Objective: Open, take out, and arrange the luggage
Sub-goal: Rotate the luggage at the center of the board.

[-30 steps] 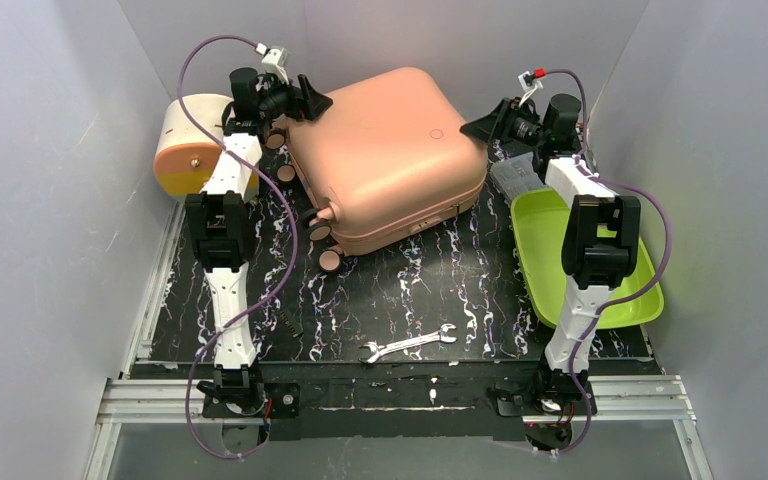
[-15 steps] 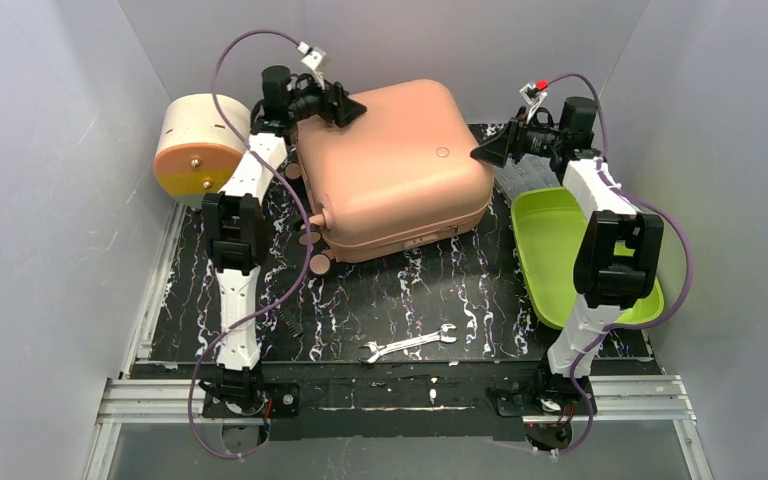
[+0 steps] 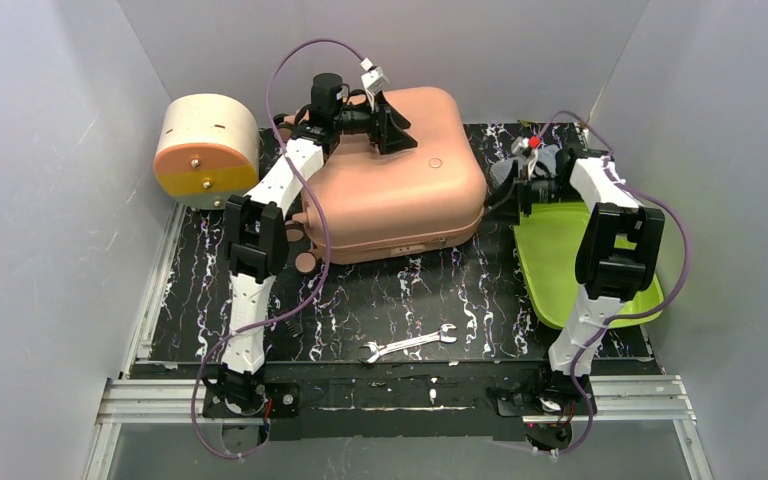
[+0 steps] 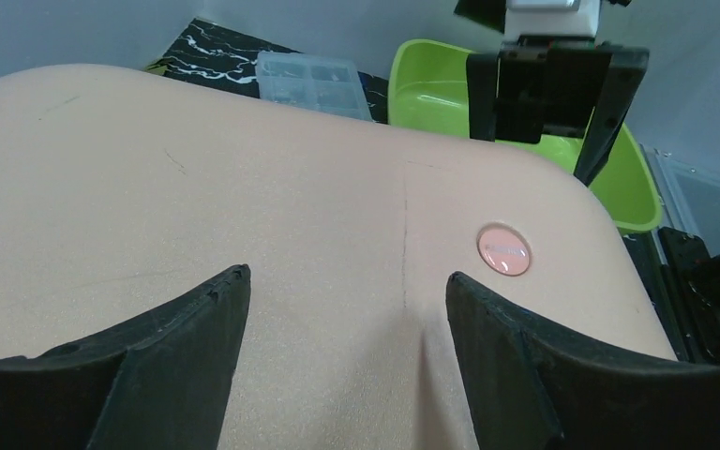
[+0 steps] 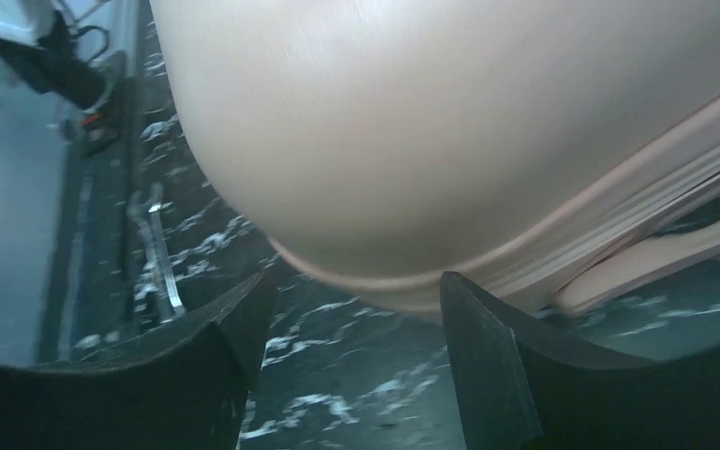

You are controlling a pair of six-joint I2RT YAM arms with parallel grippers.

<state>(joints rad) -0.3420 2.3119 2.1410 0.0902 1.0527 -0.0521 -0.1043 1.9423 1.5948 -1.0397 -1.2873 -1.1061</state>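
The salmon-pink luggage (image 3: pixel 390 185) lies flat and zipped shut on the black marbled mat, wheels to the left. My left gripper (image 3: pixel 406 130) hovers over the far part of its lid, open. In the left wrist view its jaws (image 4: pixel 342 281) straddle bare shell (image 4: pixel 244 187), near a round badge (image 4: pixel 503 249). My right gripper (image 3: pixel 509 200) is low beside the luggage's right end, open. In the right wrist view its jaws (image 5: pixel 354 286) stand just before the rounded corner and zipper seam (image 5: pixel 431 141), holding nothing.
A cream-and-orange drum box (image 3: pixel 203 150) stands at the back left. A lime-green tray (image 3: pixel 560 270) lies right of the luggage, with a clear compartment box (image 4: pixel 309 80) behind it. A wrench (image 3: pixel 408 343) rests near the front edge.
The left arm swung right, from the luggage's back-left corner to over its lid. The right arm dropped to the luggage's right end. The luggage turned more square to the table.
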